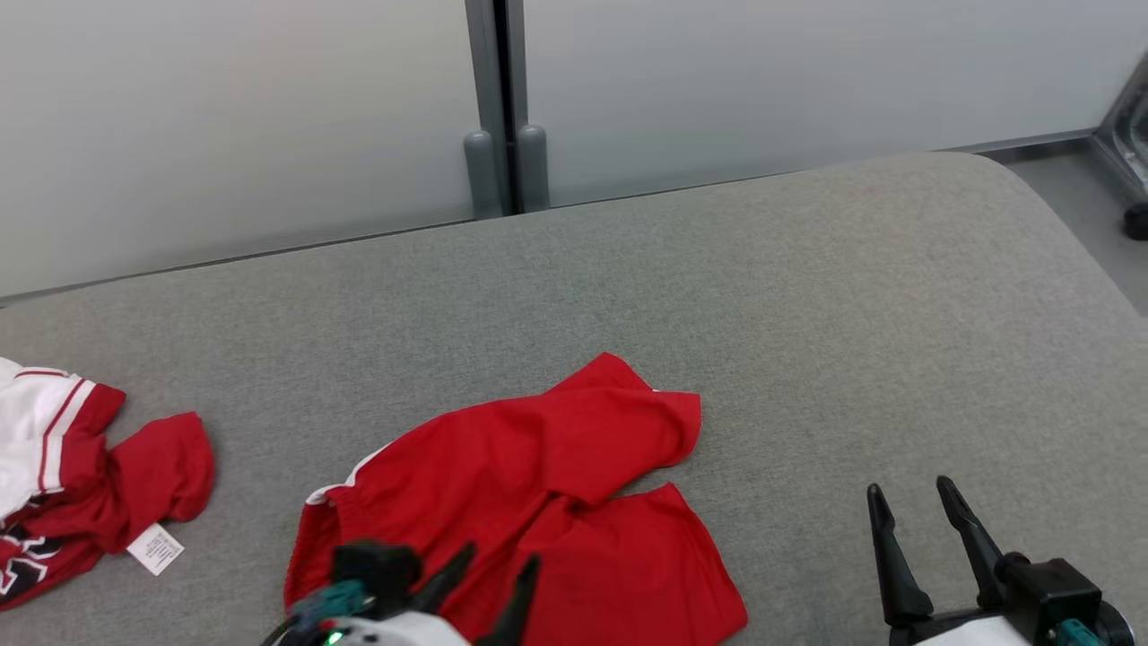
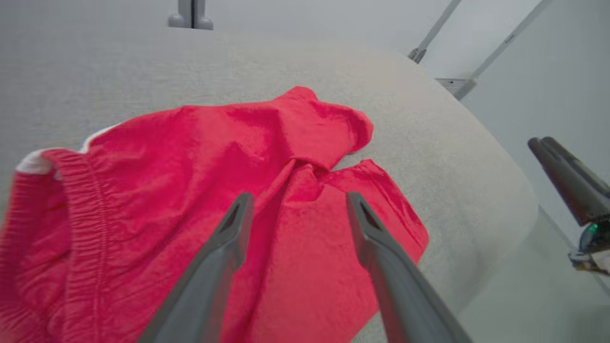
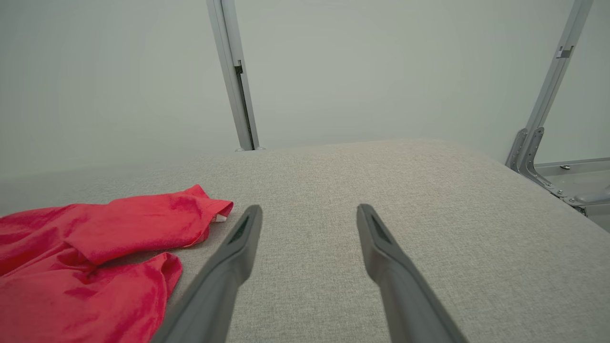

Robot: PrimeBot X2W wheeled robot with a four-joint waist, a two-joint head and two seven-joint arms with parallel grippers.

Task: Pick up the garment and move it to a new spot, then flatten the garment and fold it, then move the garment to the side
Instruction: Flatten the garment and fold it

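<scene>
Red shorts (image 1: pixel 538 484) with a white-trimmed waistband lie crumpled on the grey cushioned surface (image 1: pixel 807 296), one leg folded over the other. My left gripper (image 1: pixel 500 563) hovers open over the shorts' near edge; in the left wrist view its fingers (image 2: pixel 224 247) spread above the red shorts (image 2: pixel 190 181), nothing held. My right gripper (image 1: pixel 915 498) stands open at the lower right, over bare cushion beside the shorts. The right wrist view has the shorts (image 3: pixel 86 252) at the left of my open right gripper (image 3: pixel 307 212).
A second red and white garment (image 1: pixel 72 475) with a white label lies bunched at the far left. Frosted wall panels with a grey post (image 1: pixel 502 135) back the cushion. The cushion's rounded right edge (image 1: pixel 1076 233) drops toward the floor.
</scene>
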